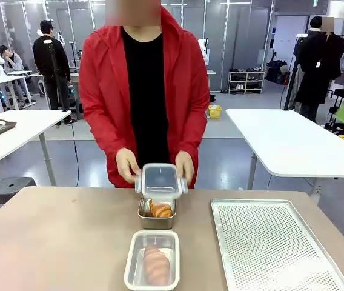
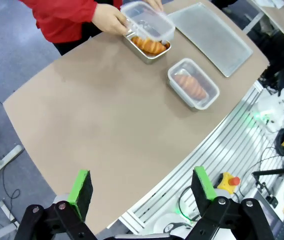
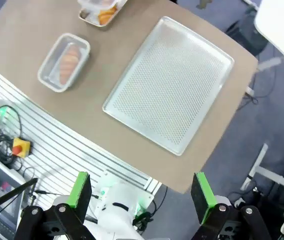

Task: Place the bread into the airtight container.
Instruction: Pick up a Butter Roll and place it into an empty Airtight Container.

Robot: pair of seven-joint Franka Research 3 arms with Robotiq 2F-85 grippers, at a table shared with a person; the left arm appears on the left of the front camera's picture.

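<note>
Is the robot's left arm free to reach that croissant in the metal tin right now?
Probably not: the person's hands hold a clear lid just over the croissant in the metal tin.

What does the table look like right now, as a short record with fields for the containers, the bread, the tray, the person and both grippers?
near container: clear plastic container, lid on, bread inside
far container: metal tin, open, holds a croissant
lid: clear lid held over the metal tin by the person's hands
tray: perforated metal tray, on the robot's right
left gripper: open, high above the table
right gripper: open, high above the table edge
</note>
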